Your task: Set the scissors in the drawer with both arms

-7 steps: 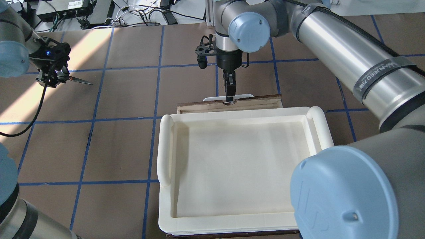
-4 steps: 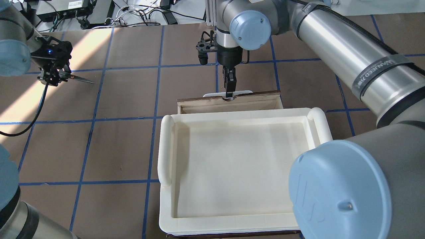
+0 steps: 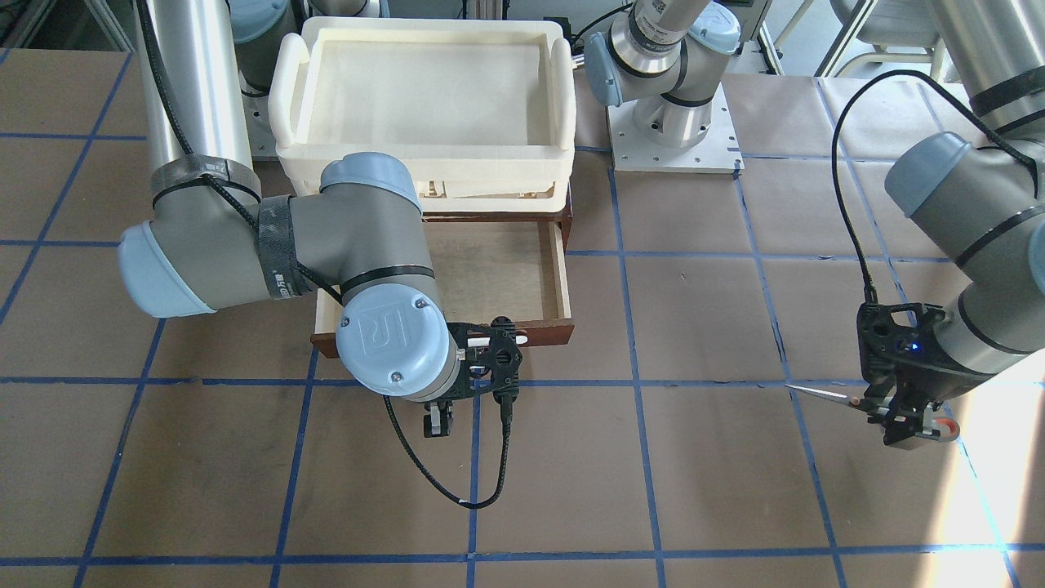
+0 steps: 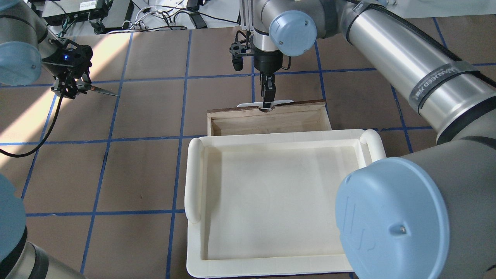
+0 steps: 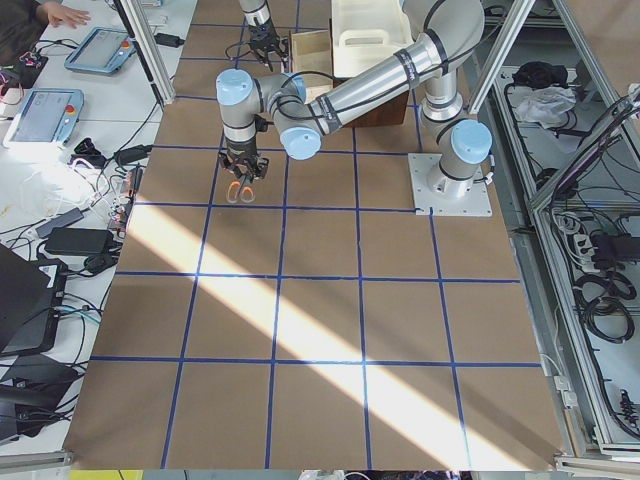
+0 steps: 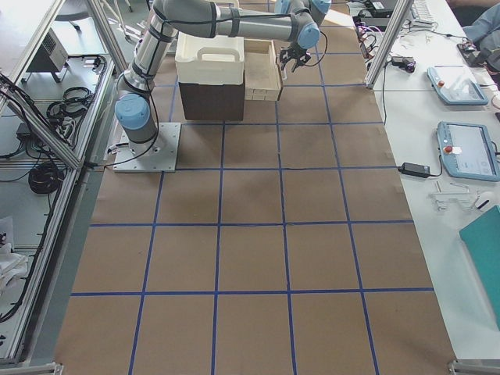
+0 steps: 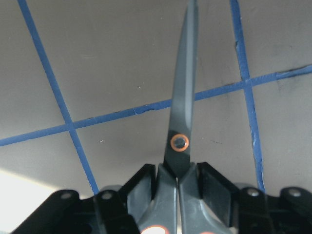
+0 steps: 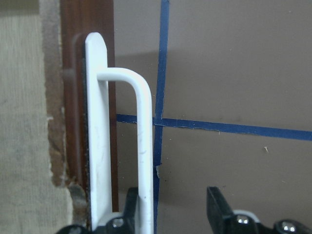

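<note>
The scissors (image 4: pixel 97 90) hang in my left gripper (image 4: pixel 69 87), which is shut on their grey and orange handles above the table at the far left; the blades point toward the drawer. The left wrist view shows the closed blades (image 7: pixel 184 112) between the fingers (image 7: pixel 141 187). The drawer (image 4: pixel 267 121) stands partly pulled out from under the cream tray (image 4: pixel 192 174), its plywood bottom (image 3: pixel 490 265) showing. My right gripper (image 4: pixel 266 101) is at the white bar handle (image 8: pixel 145 161). Its fingers (image 8: pixel 217 204) stand apart, and the bar is between them against one finger.
The tray sits on top of the dark cabinet (image 6: pixel 211 100) that holds the drawer. A black cable (image 3: pixel 457 482) loops down from the right wrist. Cables and electronics (image 4: pixel 77 11) lie beyond the table's far edge. Brown paper with blue tape lines covers the table.
The right gripper has drawn the drawer farther out from under the tray. The left gripper has shifted a little away from the robot and toward the drawer with the scissors.
</note>
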`<state>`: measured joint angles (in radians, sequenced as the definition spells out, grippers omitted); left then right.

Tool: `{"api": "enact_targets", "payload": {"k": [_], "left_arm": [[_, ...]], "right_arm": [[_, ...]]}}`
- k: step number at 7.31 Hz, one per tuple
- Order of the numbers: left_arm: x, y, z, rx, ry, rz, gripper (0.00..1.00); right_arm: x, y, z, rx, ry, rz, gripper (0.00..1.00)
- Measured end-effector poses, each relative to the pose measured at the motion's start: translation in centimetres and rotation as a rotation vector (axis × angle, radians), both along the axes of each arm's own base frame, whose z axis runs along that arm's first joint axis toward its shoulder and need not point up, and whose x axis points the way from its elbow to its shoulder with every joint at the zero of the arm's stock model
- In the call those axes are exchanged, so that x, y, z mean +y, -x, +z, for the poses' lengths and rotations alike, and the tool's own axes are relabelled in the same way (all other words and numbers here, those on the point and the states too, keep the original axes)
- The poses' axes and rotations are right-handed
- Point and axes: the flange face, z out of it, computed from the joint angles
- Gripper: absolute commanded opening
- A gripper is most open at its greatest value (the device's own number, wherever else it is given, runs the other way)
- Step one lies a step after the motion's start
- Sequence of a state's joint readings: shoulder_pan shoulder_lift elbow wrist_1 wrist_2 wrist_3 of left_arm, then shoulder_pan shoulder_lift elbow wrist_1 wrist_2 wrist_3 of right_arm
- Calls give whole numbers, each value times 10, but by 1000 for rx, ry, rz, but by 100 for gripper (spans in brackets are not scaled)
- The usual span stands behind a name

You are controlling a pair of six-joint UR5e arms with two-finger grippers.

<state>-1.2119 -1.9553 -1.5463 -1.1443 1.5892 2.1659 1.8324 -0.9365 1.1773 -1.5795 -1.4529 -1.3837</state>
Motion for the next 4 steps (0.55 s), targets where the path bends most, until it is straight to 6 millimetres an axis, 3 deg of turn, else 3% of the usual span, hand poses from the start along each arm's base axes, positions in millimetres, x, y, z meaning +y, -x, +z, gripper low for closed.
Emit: {"api": "enact_targets", "payload": {"k": [1,2,3,4], "left_arm": [[1,2,1,8,-3,1,0],[2,5,2,12,-5,2,0],[2,14,6,15,-6,9,0],[3,28,10,18,-9,18,0]], "right_arm": [[-1,0,1,-1,8,-1,56],[-2,1,1,-1,13,-1,68],[-2,1,1,-2,14,-6,100],[-2,1,3,0,14,-31,100]]}}
